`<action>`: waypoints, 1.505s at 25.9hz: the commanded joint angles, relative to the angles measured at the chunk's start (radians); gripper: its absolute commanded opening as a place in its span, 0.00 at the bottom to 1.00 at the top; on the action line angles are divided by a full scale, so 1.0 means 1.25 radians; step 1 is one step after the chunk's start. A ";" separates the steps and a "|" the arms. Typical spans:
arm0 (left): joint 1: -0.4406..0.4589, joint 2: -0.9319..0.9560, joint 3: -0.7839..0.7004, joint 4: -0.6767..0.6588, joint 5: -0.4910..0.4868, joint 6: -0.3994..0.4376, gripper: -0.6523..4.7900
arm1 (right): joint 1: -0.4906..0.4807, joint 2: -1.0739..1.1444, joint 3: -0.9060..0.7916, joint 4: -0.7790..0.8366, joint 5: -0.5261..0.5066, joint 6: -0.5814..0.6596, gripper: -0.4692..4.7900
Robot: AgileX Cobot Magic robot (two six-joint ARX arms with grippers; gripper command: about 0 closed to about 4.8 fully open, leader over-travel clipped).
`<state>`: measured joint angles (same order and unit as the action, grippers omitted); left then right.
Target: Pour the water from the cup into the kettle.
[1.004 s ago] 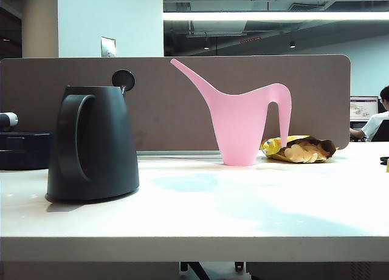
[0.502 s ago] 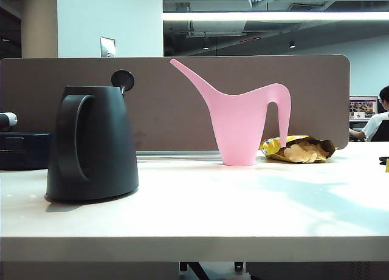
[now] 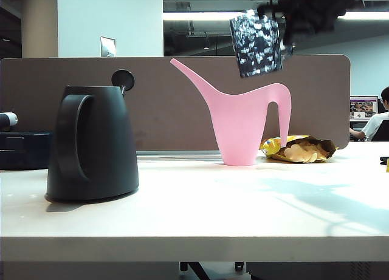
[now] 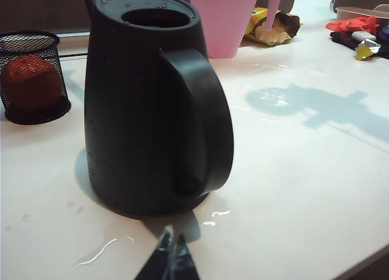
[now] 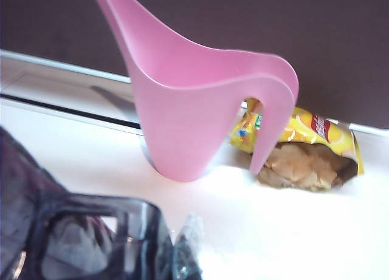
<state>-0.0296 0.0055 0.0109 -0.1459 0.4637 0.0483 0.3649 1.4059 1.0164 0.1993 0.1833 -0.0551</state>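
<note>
- The small translucent purplish-grey dimpled glass cup [image 3: 256, 45] is seen high in the air at the top of the exterior view, above the pink plastic long-spouted watering can [image 3: 244, 123]; its long axis is near upright, tipped slightly.
- The cup is held at its right side by the right gripper [image 3: 285, 31], whose jaws are closed on it; in the right wrist view the cup [image 5: 91, 240] appears blurred in the foreground.
- The large matte black tapered kettle [image 3: 92, 144] stands upright on the white table [image 3: 243, 213], well apart from the cup, its loop handle turned leftward and its round lid [image 3: 123, 79] raised behind an open mouth.
- The left gripper [image 4: 169, 263] is seen low beside the kettle's base, its jaws nearly together, nothing being held.
- A black mesh holder [image 4: 31, 75] stands beside the kettle.
- An opened yellow crisp bag [image 3: 301, 149] lies behind the watering can; its printing cannot be read.
</note>
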 commanded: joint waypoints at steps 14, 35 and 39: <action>0.000 0.001 0.002 0.004 0.004 -0.003 0.11 | -0.041 0.224 -0.142 0.337 -0.111 0.171 0.08; 0.000 0.001 0.002 0.004 0.007 -0.003 0.11 | -0.040 0.381 -0.142 0.381 -0.113 0.173 0.33; 0.000 0.001 0.002 0.004 0.007 -0.003 0.11 | -0.040 0.380 -0.142 0.356 -0.113 0.173 0.40</action>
<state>-0.0296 0.0059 0.0109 -0.1459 0.4675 0.0483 0.3141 1.8854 0.8368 0.6529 0.0429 0.1608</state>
